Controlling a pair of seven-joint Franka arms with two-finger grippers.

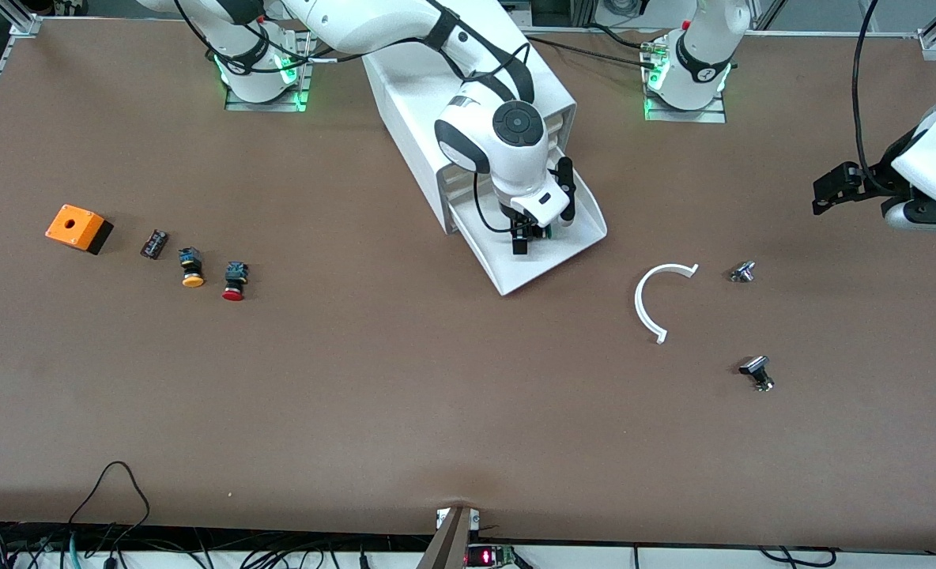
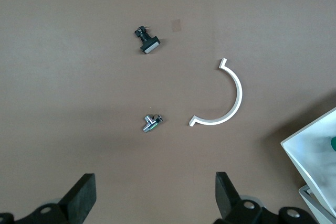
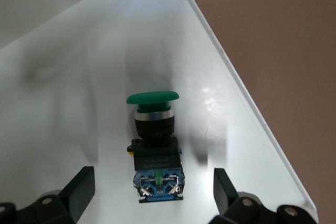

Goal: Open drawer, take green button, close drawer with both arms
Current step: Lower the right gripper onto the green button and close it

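**Drawer out, green button between the fingers, grasp not yet made**

Here, at upper centre of the front view, the drawer point(image 1: 575, 237) stands pulled out of the white cabinet point(image 1: 420, 118), its tray angled toward the lower right of the frame; the right gripper point(image 1: 525, 237) has reached down into it. In the right wrist view the button point(image 3: 155, 145) lies on the white tray floor, green cap pointing away from the camera, between the two dark fingers point(image 3: 79, 187), which stand wide and apart from it on either side; nothing is held. The step in hand, by these pictures, is the taking of the button; the opening looks done and the closing is still to come. The next move calls for a short descent and a squeeze across the dark body, not the domed cap, which would likely slip.

At the right edge of the front view the left gripper point(image 1: 828, 190) waits over bare table at the left arm's end; its wrist view shows its fingers point(image 2: 79, 198) spread wide over a curved white part point(image 2: 226, 98) and two small metal pieces.

Hidden from the front camera: the button itself, all but a sliver of green under the right wrist; the cabinet's upper drawers, masked by the arm. Whether the fingertips touch the tray floor cannot be told.
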